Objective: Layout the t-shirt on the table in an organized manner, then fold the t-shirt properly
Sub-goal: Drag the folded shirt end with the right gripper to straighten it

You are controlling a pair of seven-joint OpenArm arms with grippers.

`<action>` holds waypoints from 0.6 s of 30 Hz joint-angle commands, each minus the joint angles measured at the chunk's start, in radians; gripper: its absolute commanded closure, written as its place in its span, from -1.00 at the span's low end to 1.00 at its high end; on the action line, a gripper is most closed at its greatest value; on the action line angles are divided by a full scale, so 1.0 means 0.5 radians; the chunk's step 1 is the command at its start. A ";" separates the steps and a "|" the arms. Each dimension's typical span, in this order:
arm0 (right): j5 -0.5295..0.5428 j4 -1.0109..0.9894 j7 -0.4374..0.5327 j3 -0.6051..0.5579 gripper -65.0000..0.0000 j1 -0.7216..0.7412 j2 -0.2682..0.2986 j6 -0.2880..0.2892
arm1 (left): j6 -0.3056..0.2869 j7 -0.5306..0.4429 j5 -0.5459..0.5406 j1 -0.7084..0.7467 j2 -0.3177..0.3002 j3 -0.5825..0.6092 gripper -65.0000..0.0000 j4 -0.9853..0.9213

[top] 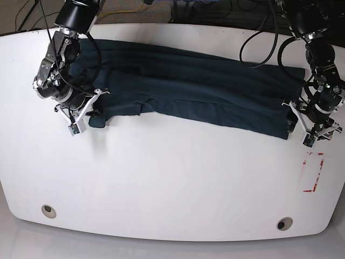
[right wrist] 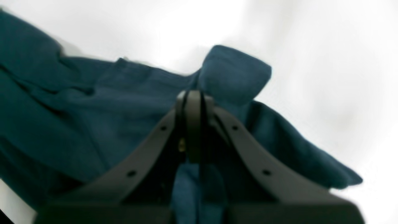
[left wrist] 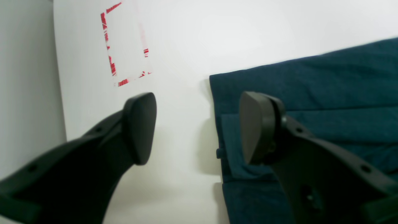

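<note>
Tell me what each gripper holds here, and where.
The right gripper is shut on the t-shirt, pinching a fold at its end. The left gripper is open, holding nothing.

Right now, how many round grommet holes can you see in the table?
2: one grommet hole near the front-left corner of the table, another near the front-right corner. The t-shirt could hide more.

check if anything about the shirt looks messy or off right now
The t-shirt is a long folded band, but the end at the right gripper is bunched and lifted, pinched between shut fingers. The end by the left gripper lies flat.
</note>
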 commanded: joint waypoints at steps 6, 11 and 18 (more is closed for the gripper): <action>0.091 0.304 -0.066 0.010 1.00 -0.127 0.024 0.001 | 0.013 -0.030 -0.020 -0.030 -0.028 -0.003 -0.21 0.030; 0.333 0.482 -0.134 0.022 1.00 -0.308 0.027 0.001 | 0.013 -0.030 -0.020 -0.030 -0.028 -0.003 -0.21 0.030; 0.551 0.621 -0.137 0.022 1.00 -0.560 0.033 0.001 | 0.013 -0.030 -0.020 -0.030 -0.028 -0.003 -0.21 -0.040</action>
